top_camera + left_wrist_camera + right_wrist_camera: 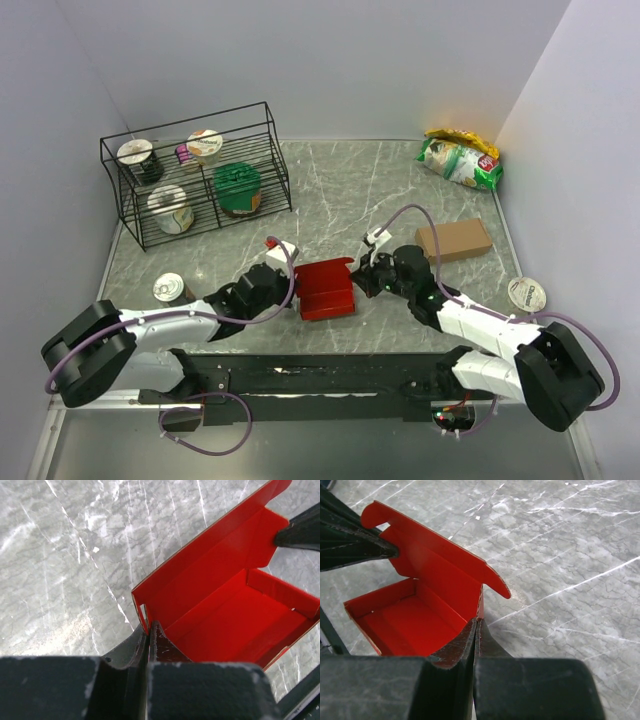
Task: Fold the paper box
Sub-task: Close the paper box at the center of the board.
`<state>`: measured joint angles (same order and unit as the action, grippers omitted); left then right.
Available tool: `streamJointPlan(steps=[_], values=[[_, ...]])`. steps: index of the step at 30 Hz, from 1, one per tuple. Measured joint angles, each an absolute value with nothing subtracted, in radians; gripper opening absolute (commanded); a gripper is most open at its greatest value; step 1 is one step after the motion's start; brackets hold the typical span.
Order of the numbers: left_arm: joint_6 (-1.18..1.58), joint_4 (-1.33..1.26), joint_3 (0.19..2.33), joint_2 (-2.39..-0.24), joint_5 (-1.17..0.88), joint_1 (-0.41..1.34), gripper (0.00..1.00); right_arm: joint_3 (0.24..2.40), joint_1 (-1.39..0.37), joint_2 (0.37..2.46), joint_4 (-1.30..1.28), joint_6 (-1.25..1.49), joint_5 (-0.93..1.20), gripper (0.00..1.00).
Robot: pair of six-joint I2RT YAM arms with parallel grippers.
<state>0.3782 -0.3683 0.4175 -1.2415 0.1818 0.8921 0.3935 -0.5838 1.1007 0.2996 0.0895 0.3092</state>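
Note:
The red paper box (325,290) sits on the marble table between my two arms, its tray formed and its lid flap standing up at the back. My left gripper (296,297) is shut on the lid's left side flap. In the left wrist view the fingertips (149,626) pinch that flap's edge, with the open red interior (225,620) beyond. My right gripper (358,278) is shut on the lid's right side flap. The right wrist view shows it (478,621) clamped on that flap above the tray (420,615).
A black wire rack (195,175) holding several cups stands at the back left. A brown cardboard box (453,240) lies right of the box, a snack bag (460,158) at the back right. Single cups stand at the left (172,288) and at the right (527,293).

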Motion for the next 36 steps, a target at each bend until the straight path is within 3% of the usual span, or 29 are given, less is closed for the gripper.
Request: streamJointPlan(steps=[36], values=[[0.392,-0.479,0.477,-1.372,0.624,1.106,0.01,0.284,-0.856,1.023,0.417,0.163,-0.233,0.0]])
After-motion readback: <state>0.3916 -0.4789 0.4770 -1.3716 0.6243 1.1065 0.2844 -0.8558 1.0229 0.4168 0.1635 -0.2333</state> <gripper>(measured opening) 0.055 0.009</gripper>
